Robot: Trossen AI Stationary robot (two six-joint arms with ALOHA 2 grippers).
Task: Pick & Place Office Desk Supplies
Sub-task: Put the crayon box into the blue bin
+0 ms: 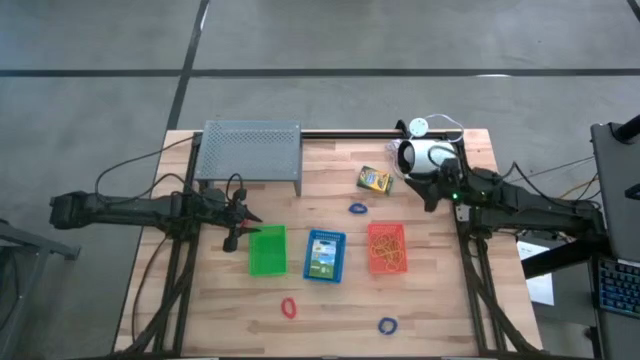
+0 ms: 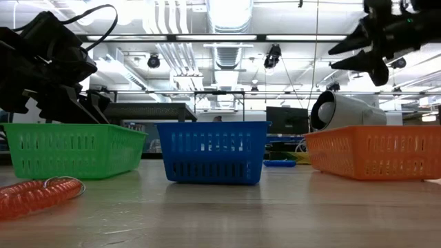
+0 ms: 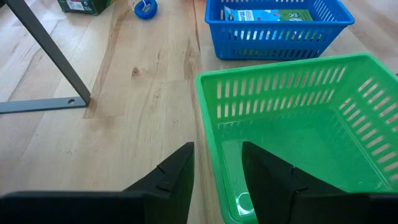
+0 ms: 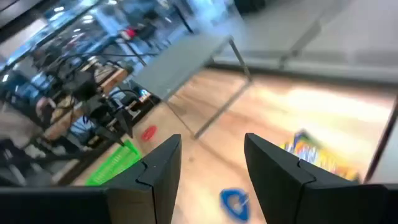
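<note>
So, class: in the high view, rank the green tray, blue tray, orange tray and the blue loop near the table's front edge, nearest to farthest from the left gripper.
From the left gripper:
1. Green tray, right beside the gripper, on the table's left.
2. Blue tray, in the middle of the row.
3. Orange tray.
4. The blue loop at the front right.

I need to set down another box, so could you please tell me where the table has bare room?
Bare wood lies between the red loop and blue loop at the front. There is also some between the grey rack, crayon box and three baskets.
</note>
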